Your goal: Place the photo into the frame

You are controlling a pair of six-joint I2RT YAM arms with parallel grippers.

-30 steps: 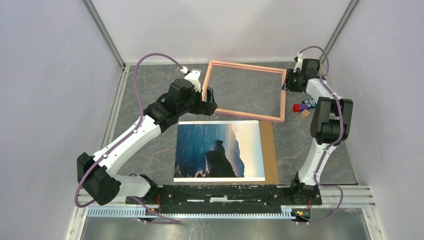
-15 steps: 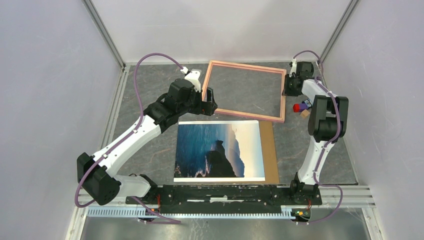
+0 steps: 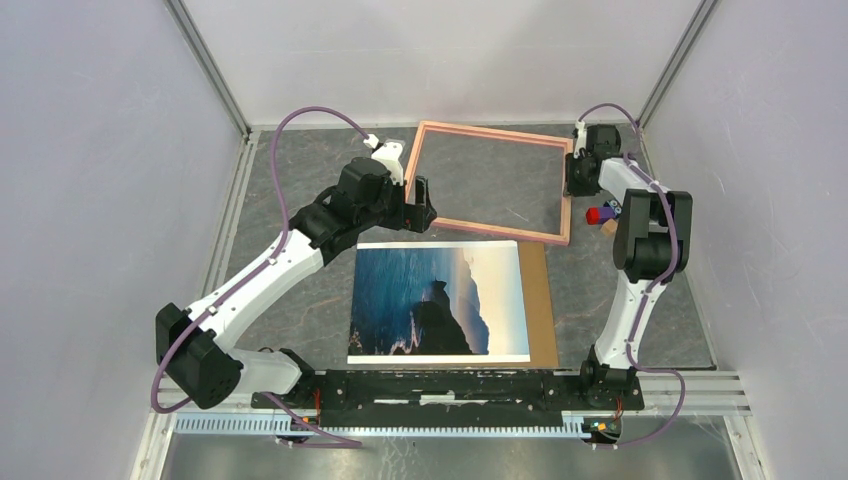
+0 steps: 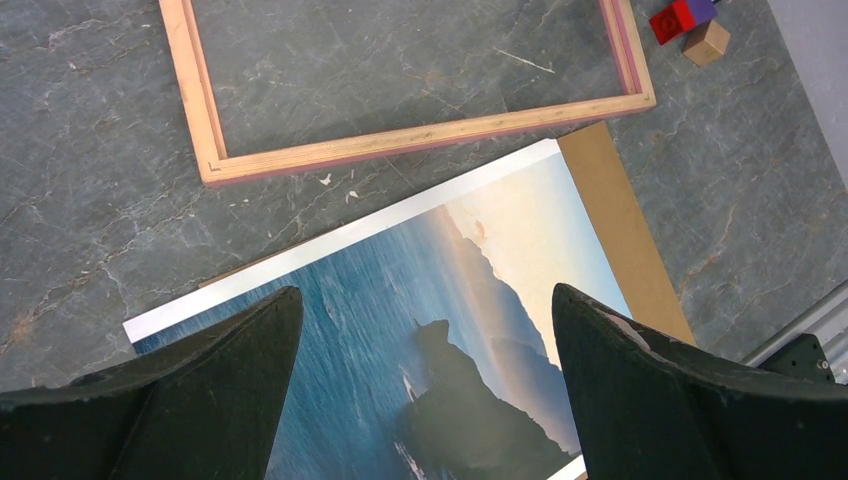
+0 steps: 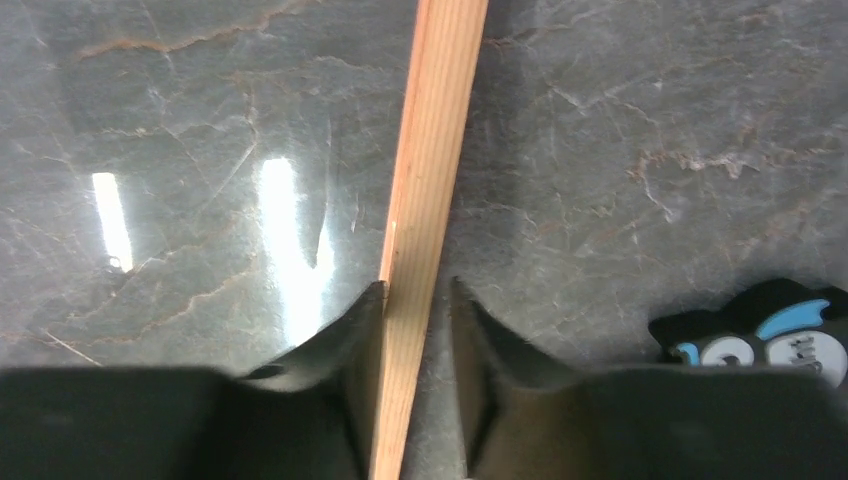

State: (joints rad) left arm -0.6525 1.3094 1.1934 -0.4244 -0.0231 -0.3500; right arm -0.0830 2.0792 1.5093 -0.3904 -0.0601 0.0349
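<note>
The photo [image 3: 437,300] lies face up at the table's near middle, on a brown backing board [image 3: 541,300]. The pink frame [image 3: 490,130] lies flat behind it, with the table showing through. My left gripper [image 3: 420,205] hangs open and empty over the frame's near left corner; in the left wrist view [image 4: 425,290] its fingers stand wide apart above the photo [image 4: 480,260], with the frame [image 4: 420,140] beyond. My right gripper [image 3: 572,178] straddles the frame's right rail [image 5: 440,100]. Its jaws [image 5: 418,285] are nearly closed: the left finger touches the rail, the right finger stands a small gap off.
A red-and-blue block [image 3: 598,213] and a tan cube [image 3: 610,227] lie just right of the frame, also in the left wrist view [image 4: 672,20]. A black toy with blue marks [image 5: 760,345] lies close to my right gripper. The enclosure walls stand on both sides.
My right gripper has moved left and down onto the frame's right rail, its fingers now on either side of it. The left arm, photo and frame have not moved.
</note>
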